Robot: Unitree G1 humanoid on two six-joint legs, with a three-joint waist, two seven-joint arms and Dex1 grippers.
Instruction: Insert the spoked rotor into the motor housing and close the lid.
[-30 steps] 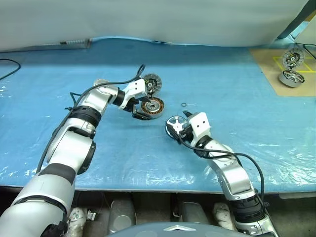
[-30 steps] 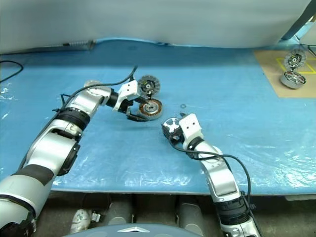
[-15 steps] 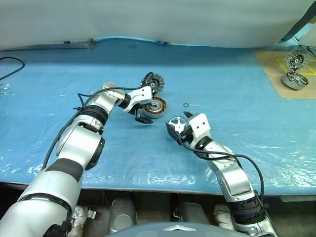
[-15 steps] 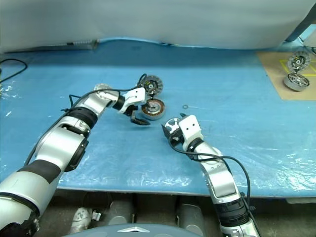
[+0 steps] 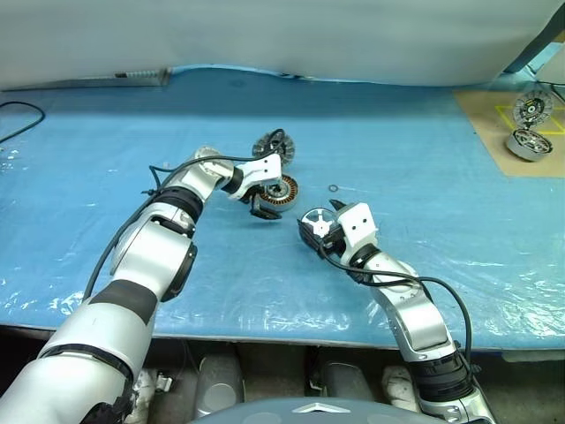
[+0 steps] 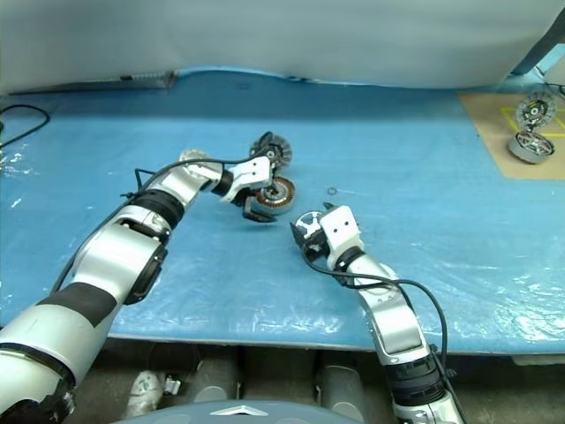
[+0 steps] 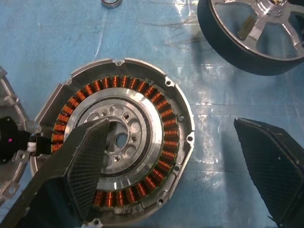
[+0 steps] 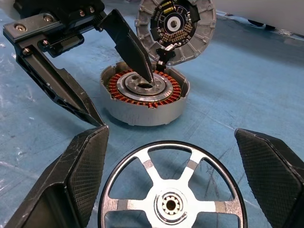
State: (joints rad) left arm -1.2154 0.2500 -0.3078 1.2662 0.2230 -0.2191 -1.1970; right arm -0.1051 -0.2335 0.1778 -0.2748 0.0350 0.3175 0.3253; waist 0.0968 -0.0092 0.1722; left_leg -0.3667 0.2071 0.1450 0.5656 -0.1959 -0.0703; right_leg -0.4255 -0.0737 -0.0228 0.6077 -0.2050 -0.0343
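**On the blue tabletop: both grippers spread wide, nothing held**

Mid-tabletop [image 5: 424,141] sits the motor housing [image 8: 144,97], copper windings up. Above it the left gripper [image 8: 121,102] hangs with fingers apart, one tip over the silver centre, the other beside the wall. Behind the housing the lid [image 8: 175,26] leans upright. Just beside it lies the spoked rotor [image 8: 171,190], between the right gripper's [image 5: 320,231] spread fingers; contact unclear.

Left claw [image 5: 258,207] spread, angled down; right claw [image 5: 320,231] spread, level.
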